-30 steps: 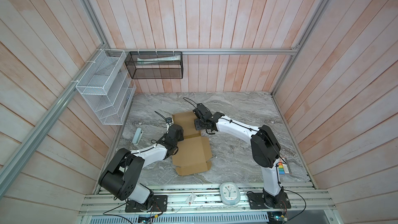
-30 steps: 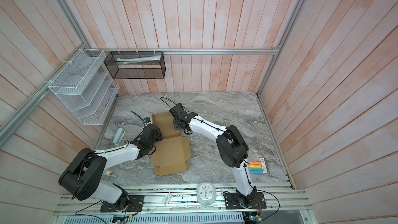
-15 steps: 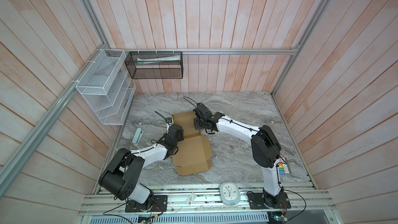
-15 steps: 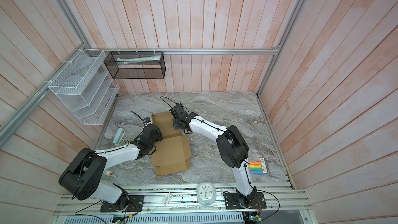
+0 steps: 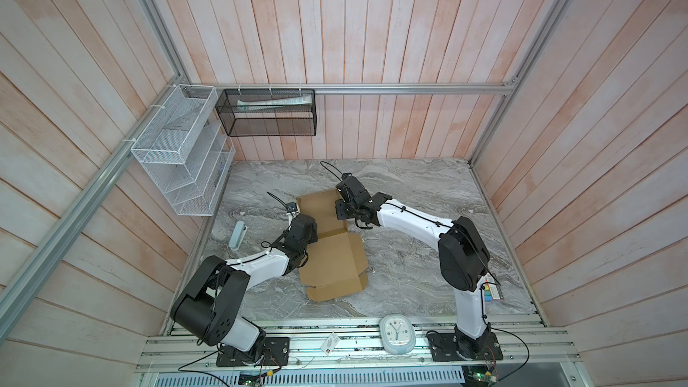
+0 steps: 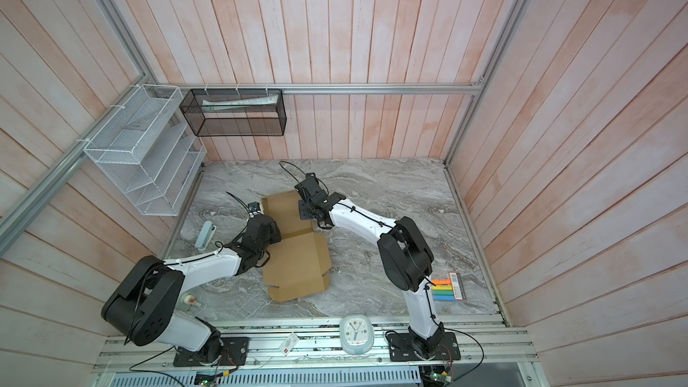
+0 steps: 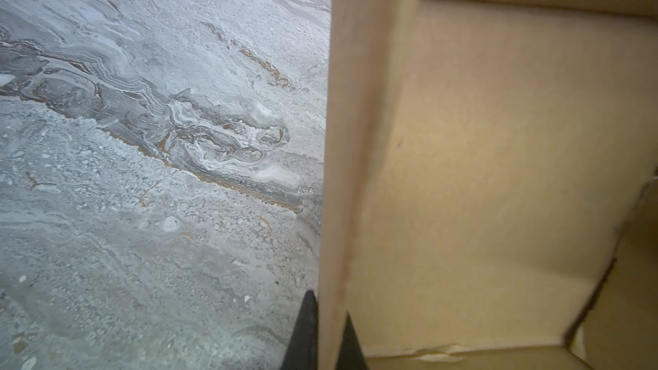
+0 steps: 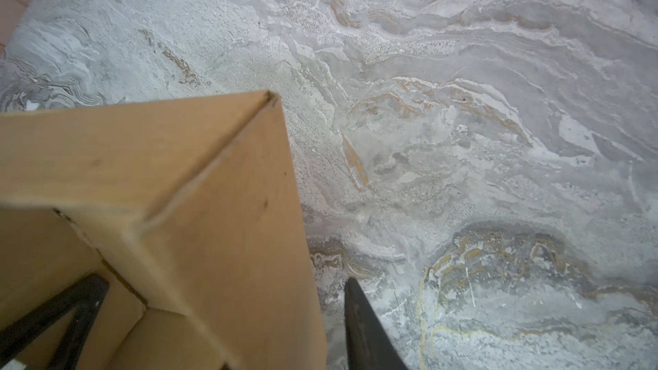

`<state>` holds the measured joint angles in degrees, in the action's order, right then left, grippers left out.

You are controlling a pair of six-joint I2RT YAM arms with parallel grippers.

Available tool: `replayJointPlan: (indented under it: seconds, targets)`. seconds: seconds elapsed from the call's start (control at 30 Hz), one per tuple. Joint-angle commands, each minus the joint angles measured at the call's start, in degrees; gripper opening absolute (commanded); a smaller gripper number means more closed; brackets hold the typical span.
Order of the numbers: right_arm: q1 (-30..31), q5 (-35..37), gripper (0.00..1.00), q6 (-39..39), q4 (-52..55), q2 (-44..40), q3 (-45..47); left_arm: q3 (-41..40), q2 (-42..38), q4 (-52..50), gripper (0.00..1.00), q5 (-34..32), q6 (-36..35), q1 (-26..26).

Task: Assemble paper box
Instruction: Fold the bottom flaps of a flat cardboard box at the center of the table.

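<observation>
Left tool (image 7: 329, 315) tight on paper box (image 7: 498, 172) wall; right tool (image 8: 224, 282) part-open astride another wall.

— What do the arms look like?
— The left arm (image 5: 260, 266) and the right arm (image 5: 409, 219) both have glossy white links between bulky black joint housings. Each stands on a black base plate (image 5: 441, 348).
— Cables?
— Thin black ones, tied along the white links and looping off the wrists.
— And the ends?
— The left gripper (image 7: 327, 315) and the right gripper (image 8: 224, 279) have matte black, tapered fingers.
</observation>
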<state>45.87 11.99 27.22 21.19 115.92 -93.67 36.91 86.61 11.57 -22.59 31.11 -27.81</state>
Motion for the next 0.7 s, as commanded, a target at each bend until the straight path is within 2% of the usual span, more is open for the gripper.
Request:
replayJointPlan:
  seconds: [0.0,0.67]
  targets:
    - [-1.38,3.01,0.27,0.73,-2.94,-1.88,0.27,-0.97,-0.25,-1.73,0.00,-1.40,0.17,0.57]
    - [-1.31,8.12,0.10,1.77,3.57,3.87,-5.74,0.12,-1.02,-3.91,0.00,-1.67,0.57,0.56]
